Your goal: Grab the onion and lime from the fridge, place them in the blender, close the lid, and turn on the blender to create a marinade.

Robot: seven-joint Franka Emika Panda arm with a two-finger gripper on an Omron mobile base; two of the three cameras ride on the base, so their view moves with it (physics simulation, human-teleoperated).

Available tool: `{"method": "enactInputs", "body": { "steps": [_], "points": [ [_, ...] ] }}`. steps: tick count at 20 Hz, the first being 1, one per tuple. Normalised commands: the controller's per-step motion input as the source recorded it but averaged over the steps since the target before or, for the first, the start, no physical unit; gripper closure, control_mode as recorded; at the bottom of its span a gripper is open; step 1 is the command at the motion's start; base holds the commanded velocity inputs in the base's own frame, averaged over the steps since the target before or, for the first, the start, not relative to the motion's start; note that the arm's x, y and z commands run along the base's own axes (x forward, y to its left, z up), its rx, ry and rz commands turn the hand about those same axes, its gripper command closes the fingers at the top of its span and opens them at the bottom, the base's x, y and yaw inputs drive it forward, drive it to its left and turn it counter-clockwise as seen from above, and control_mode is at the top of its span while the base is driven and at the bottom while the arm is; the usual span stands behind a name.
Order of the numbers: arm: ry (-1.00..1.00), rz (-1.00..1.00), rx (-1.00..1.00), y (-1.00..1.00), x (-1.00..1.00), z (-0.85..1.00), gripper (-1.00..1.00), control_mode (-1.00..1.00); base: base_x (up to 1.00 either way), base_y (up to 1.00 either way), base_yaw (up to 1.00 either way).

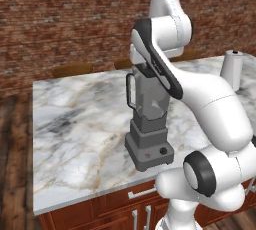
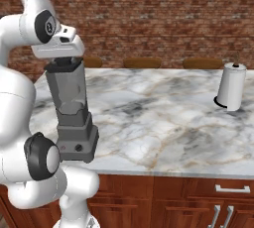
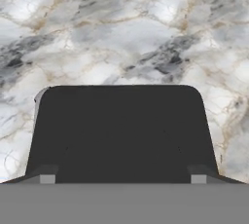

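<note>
blender (image 2: pixel 74 118): dark grey square base, clear squarish jar, near front edge of veined marble counter (image 2: pixel 163 118) | lid (image 3: pixel 121 130): flat black rounded-corner cap on jar top | jar contents: cannot tell | gripper (image 3: pixel 122 178): fingers spread wide just above lid, holding nothing | paper-towel roll (image 2: pixel 231 87): white, upright, far right

The left base view looked forward and down from behind the arm's left side, at middling range, onto the marble counter (image 1: pixel 75 124) with the blender (image 1: pixel 148 124) ahead. The right base view faced the same counter and blender from the arm's right. The hand view looked straight down, very close over the black lid (image 3: pixel 121 130), marble beyond it.
</note>
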Motion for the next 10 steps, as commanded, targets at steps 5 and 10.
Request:
{"method": "enactInputs", "body": {
  "steps": [5, 10],
  "points": [
    [-0.07, 0.14, 0.02, -0.08, 0.00, -0.01, 1.00, -1.00, 0.00, 0.00, 0.00],
    [0.00, 0.19, 0.00, -0.01, 0.00, 0.00, 1.00, -1.00, 0.00, 0.00, 0.00]
  ]
}}
